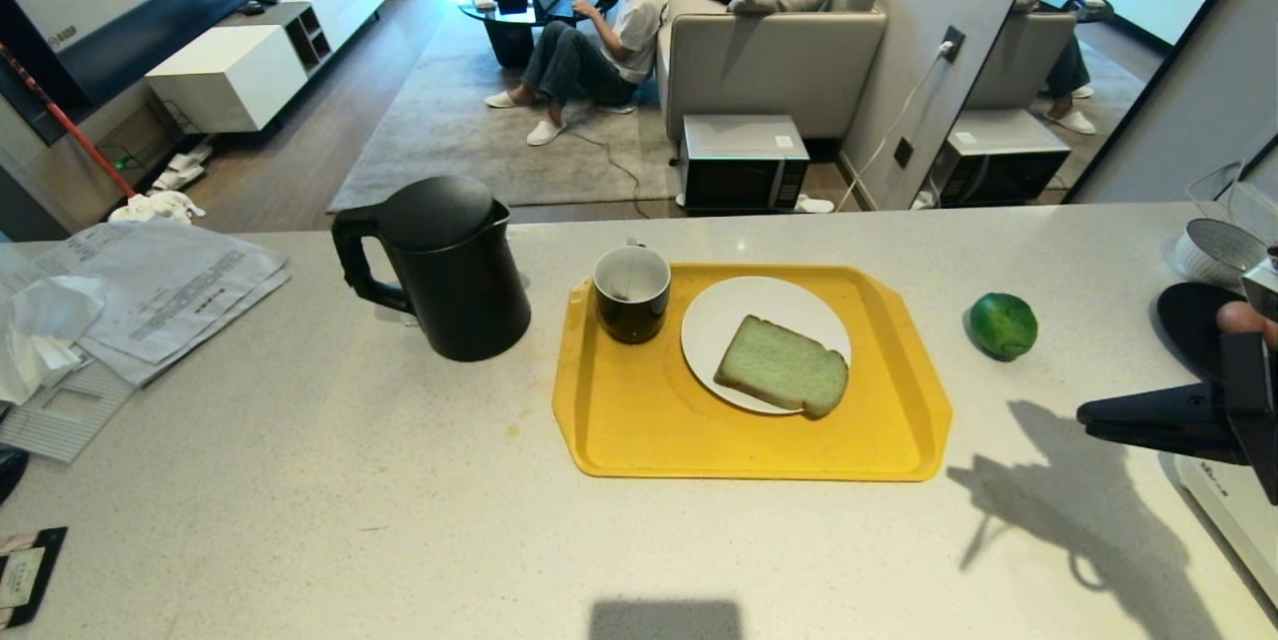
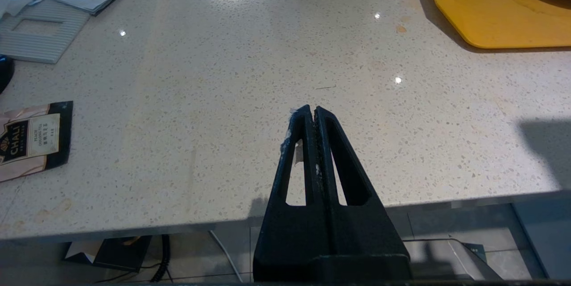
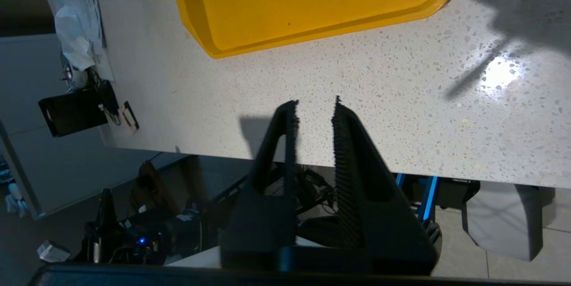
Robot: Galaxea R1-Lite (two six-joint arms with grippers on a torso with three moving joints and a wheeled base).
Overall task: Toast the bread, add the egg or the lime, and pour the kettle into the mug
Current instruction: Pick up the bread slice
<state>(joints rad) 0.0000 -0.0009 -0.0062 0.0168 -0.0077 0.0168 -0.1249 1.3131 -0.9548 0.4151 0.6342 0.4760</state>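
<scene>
Head view: right gripper (image 1: 1088, 415) enters at 3 o'clock, fingers parted slightly, empty. Bread (image 1: 782, 365) lies on plate (image 1: 719, 320) in yellow tray (image 1: 619, 420), at gripper's 9 o'clock. Advice: widen fingers, approach low, pinch crust edge. Left gripper (image 2: 311, 112) clenched, parked near counter's near edge.

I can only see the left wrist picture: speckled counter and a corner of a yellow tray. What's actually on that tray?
Observer: On the tray lies a white plate with a slice of green bread.
Operator: Anything else there?
Observer: A dark mug stands on it too, between the plate and the black kettle.
Operator: And the other arm?
Observer: The right gripper hangs over the counter right of the tray, fingers apart, holding nothing.
</scene>
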